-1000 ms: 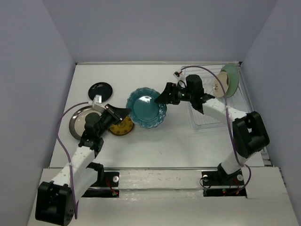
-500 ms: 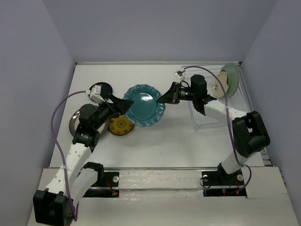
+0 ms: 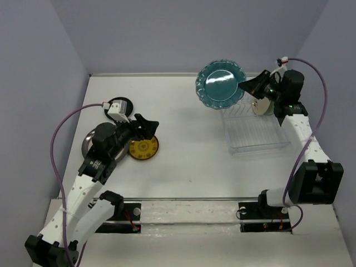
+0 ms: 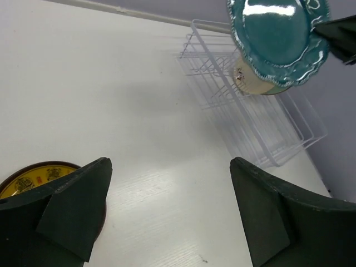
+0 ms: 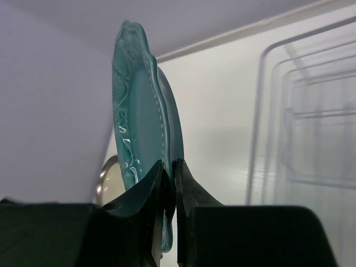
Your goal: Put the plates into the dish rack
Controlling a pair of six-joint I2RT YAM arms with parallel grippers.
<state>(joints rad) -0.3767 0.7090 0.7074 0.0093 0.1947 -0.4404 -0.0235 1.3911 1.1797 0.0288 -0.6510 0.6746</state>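
My right gripper is shut on the rim of the scalloped dark teal plate, holding it upright in the air over the far left corner of the white wire dish rack. The right wrist view shows that plate edge-on, pinched between the jaws of the gripper. A cream plate stands in the rack's far end. My left gripper is open and holds nothing, high above the small yellow patterned plate. The silver plate and the small black plate are partly hidden by my left arm.
In the left wrist view the rack lies ahead to the right, with the teal plate above it and the yellow plate at lower left. Purple walls enclose the table on three sides.
My right gripper shut on the teal plate, then took it from my left gripper in the air and swung it right, up over the rack. My left gripper opened, let the plate go and rose a little.
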